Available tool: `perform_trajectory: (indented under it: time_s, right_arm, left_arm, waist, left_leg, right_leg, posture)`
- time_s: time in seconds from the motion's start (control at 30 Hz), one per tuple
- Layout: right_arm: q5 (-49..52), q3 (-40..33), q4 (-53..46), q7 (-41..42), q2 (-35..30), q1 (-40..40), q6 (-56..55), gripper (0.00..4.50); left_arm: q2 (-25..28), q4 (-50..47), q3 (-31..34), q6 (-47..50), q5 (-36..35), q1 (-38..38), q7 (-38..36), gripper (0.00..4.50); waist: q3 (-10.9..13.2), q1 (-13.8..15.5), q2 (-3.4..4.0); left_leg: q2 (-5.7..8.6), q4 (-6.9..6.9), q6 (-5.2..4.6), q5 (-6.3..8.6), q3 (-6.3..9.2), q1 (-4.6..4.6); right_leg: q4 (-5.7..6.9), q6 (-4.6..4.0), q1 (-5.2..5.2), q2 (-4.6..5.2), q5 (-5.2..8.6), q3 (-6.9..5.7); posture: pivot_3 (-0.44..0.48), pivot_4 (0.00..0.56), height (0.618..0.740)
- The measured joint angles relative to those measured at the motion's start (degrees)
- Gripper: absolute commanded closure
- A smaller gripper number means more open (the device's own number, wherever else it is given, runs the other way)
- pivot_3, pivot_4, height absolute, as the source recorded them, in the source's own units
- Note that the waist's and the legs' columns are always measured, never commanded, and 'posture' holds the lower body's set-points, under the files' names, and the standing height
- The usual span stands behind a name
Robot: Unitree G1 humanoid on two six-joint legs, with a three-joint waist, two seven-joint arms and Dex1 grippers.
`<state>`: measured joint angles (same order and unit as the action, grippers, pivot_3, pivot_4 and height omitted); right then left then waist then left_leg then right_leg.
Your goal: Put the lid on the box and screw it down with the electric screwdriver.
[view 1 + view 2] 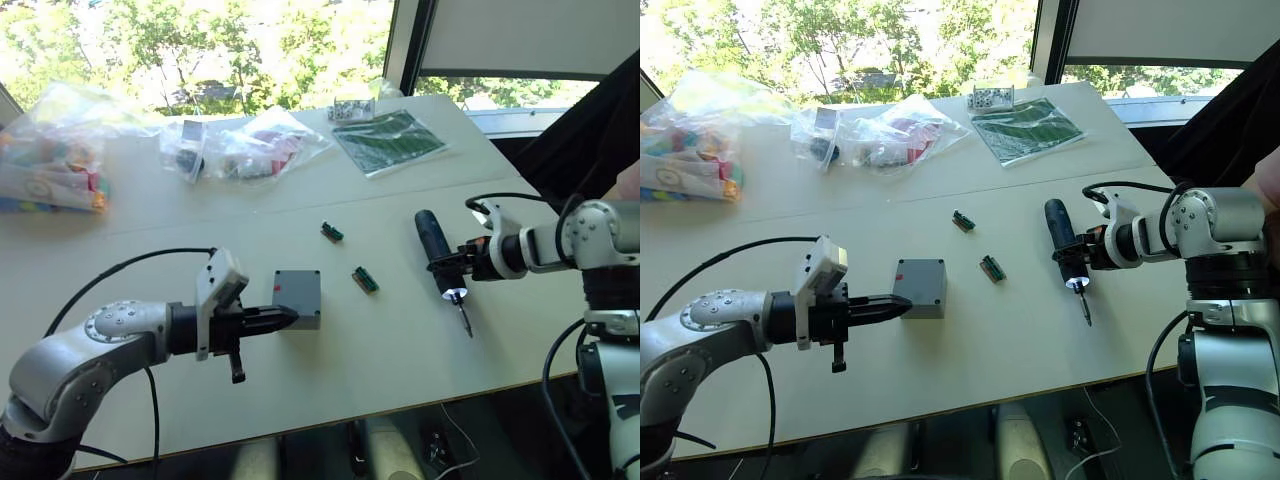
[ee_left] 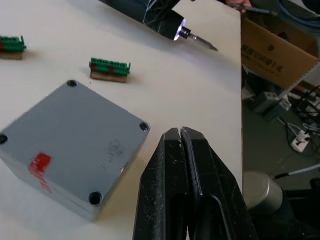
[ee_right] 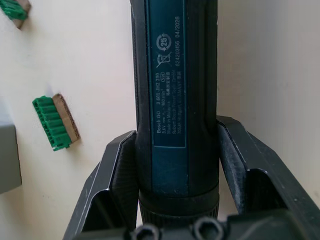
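Left gripper (image 1: 285,319), fingers pressed together and empty, beside lidded box (image 1: 298,297) mid-desk; right gripper (image 3: 175,150) clamping electric screwdriver (image 1: 437,254), needing bit vertical over 1 corner hole.

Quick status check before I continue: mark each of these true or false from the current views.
1. The lid already sits on the box. True.
2. The left gripper has its jaws wide open. False: they are shut, beside the box.
3. The right gripper holds the electric screwdriver. True.
4. The screwdriver bit rests in a corner hole of the lid. False: it is off to the box's side, over the table.
5. Two green connector blocks lie between box and screwdriver. True.
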<state>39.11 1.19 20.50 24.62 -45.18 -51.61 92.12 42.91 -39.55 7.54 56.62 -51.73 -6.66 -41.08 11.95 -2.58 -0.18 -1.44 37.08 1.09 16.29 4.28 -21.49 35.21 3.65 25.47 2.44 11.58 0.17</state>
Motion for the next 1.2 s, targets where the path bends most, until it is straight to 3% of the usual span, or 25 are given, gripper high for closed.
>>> perform_trajectory:
  time_s: [0.03, 0.13, 0.27, 0.4, 0.47, 0.57, 0.8, 0.93, 1.2]
  right_arm:
    - [-0.7, 0.6, 1.1, 0.2, 0.3, -0.5, 0.0, 2.09]
    - [-2.9, 4.6, 1.8, 3.0, -0.3, -2.0, -1.7, 1.36]
    - [-6.6, 9.5, 1.3, 6.8, -1.0, -3.0, -7.8, 0.08]
    - [-10.8, 10.4, 0.5, 12.8, -1.2, -3.8, -22.9, 0.04]
    - [-12.0, 8.4, -5.7, 19.5, -1.9, -2.0, -36.6, 0.04]
    - [-11.9, 7.3, -15.5, 26.2, -2.2, 2.3, -46.9, 0.04]
    - [-12.7, 16.1, -37.1, 29.7, 1.3, 21.1, -49.5, 0.04]
    - [-15.0, 16.7, -39.8, 27.9, 1.5, 23.7, -48.8, 0.04]
    - [-15.4, 18.6, -41.9, 27.0, 5.9, 24.1, -45.0, 0.04]
  left_arm:
    - [0.0, -0.1, 0.1, 0.0, 0.0, 0.8, 0.3, 4.5]
    - [1.0, 0.1, 1.3, -0.9, 0.2, 3.2, 0.6, 4.5]
    - [2.9, 3.4, 4.9, -2.6, 2.0, 4.2, 0.3, 4.5]
    - [7.7, 8.1, 5.7, -5.7, 6.2, 4.2, -2.0, 4.5]
    - [8.2, 11.3, 5.6, -7.5, 8.0, 2.4, -2.9, 4.5]
    - [8.8, 14.2, 4.0, -10.4, 11.8, 0.9, -3.6, 4.5]
    - [2.5, 20.7, -8.0, -14.2, 20.7, -6.2, -2.4, 4.5]
    - [2.1, 20.5, -13.2, -15.8, 24.2, -6.8, -3.6, 4.5]
    - [0.6, 23.7, -16.1, -18.5, 28.0, -10.2, -6.3, 4.5]
  waist:
    - [0.0, 0.0, 0.0]
    - [0.0, 0.0, 0.0]
    - [0.0, 0.0, -0.03]
    - [0.0, -0.1, 0.0]
    - [0.0, 0.0, 0.0]
    - [0.0, 0.1, -0.05]
    - [0.0, 0.8, -0.1]
    - [0.0, 0.5, -0.15]
    - [0.0, 0.4, -0.17]
  left_leg:
    - [0.0, 0.0, 0.0, 0.0, 0.0, 0.0]
    - [0.0, -0.01, 0.0, 0.0, 0.01, 0.01]
    - [0.0, 0.02, 0.0, 0.0, 0.01, 0.0]
    - [0.0, 0.0, 0.01, 0.0, -0.02, 0.01]
    - [-0.05, -0.09, 0.01, 0.0, 0.0, 0.01]
    - [-0.12, -0.12, 0.02, 0.0, 0.04, 0.0]
    - [0.04, 0.01, 0.13, -0.05, -0.02, -0.08]
    - [0.04, 0.05, 0.29, -0.15, -0.07, 0.01]
    - [-0.14, 0.03, 0.29, -0.16, 0.08, 0.08]
  right_leg:
    - [0.0, -0.01, 0.0, 0.0, -0.01, 0.0]
    - [0.01, -0.01, -0.01, 0.0, -0.01, 0.0]
    - [0.0, 0.0, -0.02, 0.02, -0.01, -0.01]
    - [0.0, 0.01, 0.02, 0.01, -0.01, -0.01]
    - [0.01, 0.03, 0.03, -0.04, 0.0, -0.03]
    - [0.0, 0.09, 0.0, -0.11, 0.01, -0.03]
    - [-0.02, -0.01, -0.04, 0.14, -0.06, -0.02]
    - [-0.01, 0.12, -0.06, 0.16, -0.08, -0.01]
    - [0.12, 0.12, -0.06, -0.07, -0.08, -0.12]
  posture:
    - [0.0, 0.15, 0.74]
    - [0.0, 0.15, 0.74]
    - [0.0, 0.15, 0.74]
    - [0.0, 0.15, 0.74]
    - [0.0, 0.15, 0.74]
    - [0.0, 0.15, 0.74]
    - [0.0, 0.15, 0.74]
    - [0.0, 0.15, 0.74]
    - [0.0, 0.15, 0.74]
